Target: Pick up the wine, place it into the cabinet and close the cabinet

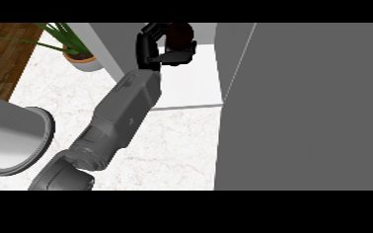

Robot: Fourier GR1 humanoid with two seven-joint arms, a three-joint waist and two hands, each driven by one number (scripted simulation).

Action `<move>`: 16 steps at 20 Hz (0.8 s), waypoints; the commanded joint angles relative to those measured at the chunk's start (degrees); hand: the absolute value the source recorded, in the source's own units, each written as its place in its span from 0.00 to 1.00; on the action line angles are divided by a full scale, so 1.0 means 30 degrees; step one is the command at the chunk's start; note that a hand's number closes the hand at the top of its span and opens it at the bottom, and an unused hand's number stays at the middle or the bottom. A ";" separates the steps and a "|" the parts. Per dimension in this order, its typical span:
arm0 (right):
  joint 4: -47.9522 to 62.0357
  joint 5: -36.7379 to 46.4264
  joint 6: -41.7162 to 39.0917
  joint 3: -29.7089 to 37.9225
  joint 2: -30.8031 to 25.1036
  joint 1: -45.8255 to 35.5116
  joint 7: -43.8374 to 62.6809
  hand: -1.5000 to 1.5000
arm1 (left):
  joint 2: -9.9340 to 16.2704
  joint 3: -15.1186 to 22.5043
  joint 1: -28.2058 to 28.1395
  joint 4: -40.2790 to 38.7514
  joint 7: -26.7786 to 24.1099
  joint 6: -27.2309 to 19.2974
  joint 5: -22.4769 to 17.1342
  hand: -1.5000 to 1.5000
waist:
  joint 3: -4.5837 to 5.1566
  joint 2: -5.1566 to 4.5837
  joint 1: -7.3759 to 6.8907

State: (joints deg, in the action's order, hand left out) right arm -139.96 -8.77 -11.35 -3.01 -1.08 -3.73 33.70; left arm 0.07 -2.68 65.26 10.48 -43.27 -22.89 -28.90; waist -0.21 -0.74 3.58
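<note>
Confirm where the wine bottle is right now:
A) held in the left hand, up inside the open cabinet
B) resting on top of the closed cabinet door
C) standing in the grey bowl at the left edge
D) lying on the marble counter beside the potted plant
A: the left hand has its fingers curled round the dark wine bottle, reaching over the white shelf inside the open cabinet, away from the potted plant.

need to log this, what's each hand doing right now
Left hand: shut on the wine bottle, held inside the open cabinet.
Right hand: not in view.
</note>
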 commanded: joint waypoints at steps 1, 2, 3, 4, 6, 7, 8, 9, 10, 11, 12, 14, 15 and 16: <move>-0.0124 -0.0190 0.0153 -0.0609 0.0229 -0.0376 0.0295 0.00 | 0.0384 -0.0221 0.0021 -0.1042 0.0001 -0.0295 0.0175 1.00 | 0.0088 -0.0231 -0.0022; -0.1293 -0.0793 0.0262 -0.0241 0.0235 0.0555 0.0635 0.00 | 0.0589 -0.0136 -0.0496 -0.1077 -0.0203 -0.0081 0.0310 0.00 | 0.0079 -0.0122 -0.0060; -0.1395 -0.0587 0.0068 -0.0707 0.0140 0.0534 0.0758 0.00 | 0.0730 -0.0287 0.0177 -0.1229 0.0419 -0.0603 0.0235 0.00 | 0.0082 -0.0146 0.0034; -0.1347 -0.1290 -0.0113 0.0142 -0.0229 0.0325 0.0676 0.00 | 0.0019 -0.0221 -0.0411 -0.1257 -0.0536 -0.0847 0.0357 0.00 | 0.0077 -0.0173 0.0072; -0.0825 -0.0785 -0.0028 0.0052 -0.0043 0.0019 0.0229 0.00 | 0.1163 -0.0044 -0.0290 -0.1501 0.0027 -0.0008 0.0638 0.00 | 0.0081 -0.0228 0.0069; 0.0104 -0.0927 -0.0378 -0.0027 0.0239 0.0630 -0.0740 0.00 | 0.0714 0.0049 0.0077 -0.1647 0.0266 -0.0678 0.0783 0.00 | 0.0065 -0.0239 0.0066; -0.0805 -0.0990 0.0307 0.0128 0.0057 -0.0376 0.0746 0.00 | 0.0522 -0.0141 0.0262 -0.1607 0.0382 -0.1232 0.0653 0.00 | 0.0085 -0.0179 0.0000; -0.1193 -0.0232 0.0002 -0.0735 0.0285 0.0727 0.0257 0.00 | 0.0708 -0.0030 -0.0083 -0.1662 -0.0060 -0.1012 0.0826 0.00 | 0.0084 -0.0199 0.0140; -0.0607 -0.0207 0.0546 -0.0329 0.0186 -0.0737 0.0812 0.00 | 0.0354 0.0005 -0.0088 -0.1673 0.0246 -0.1173 0.0887 0.00 | 0.0091 -0.0131 -0.0176; -0.0832 -0.0168 0.0225 -0.0531 0.0241 0.0086 0.0314 0.00 | 0.0282 0.0093 -0.0535 -0.1835 -0.0446 -0.1519 0.1050 0.00 | 0.0085 -0.0184 0.0011; -0.1964 -0.0685 0.0210 -0.0288 0.0001 0.0769 0.0905 0.00 | 0.0421 0.0268 -0.0710 -0.1802 -0.0277 -0.1221 0.1244 0.00 | 0.0080 -0.0070 -0.0073; -0.0861 0.0294 0.0691 -0.1368 0.0351 0.0148 0.0191 0.00 | 0.0225 0.0186 -0.0510 -0.2031 -0.0490 -0.1925 0.1280 0.00 | 0.0097 -0.0258 0.0148; -0.0035 -0.0882 -0.0145 0.0257 -0.0235 -0.0392 -0.0278 0.00 | -0.0021 0.0341 -0.1057 -0.2246 -0.1025 -0.2127 0.1401 0.00 | 0.0080 -0.0392 0.0339; -0.0219 -0.0600 -0.0377 -0.0279 0.0049 0.0428 -0.0895 0.00 | 0.0625 0.0378 -0.0222 -0.2147 -0.0058 -0.1834 0.1533 0.00 | 0.0073 -0.0272 0.0174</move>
State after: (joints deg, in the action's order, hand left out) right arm -139.45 -8.46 -11.30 -4.32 -0.76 -3.74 32.66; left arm 0.03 -2.01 64.71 5.16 -44.02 -28.07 -25.29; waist -0.11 -1.24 4.08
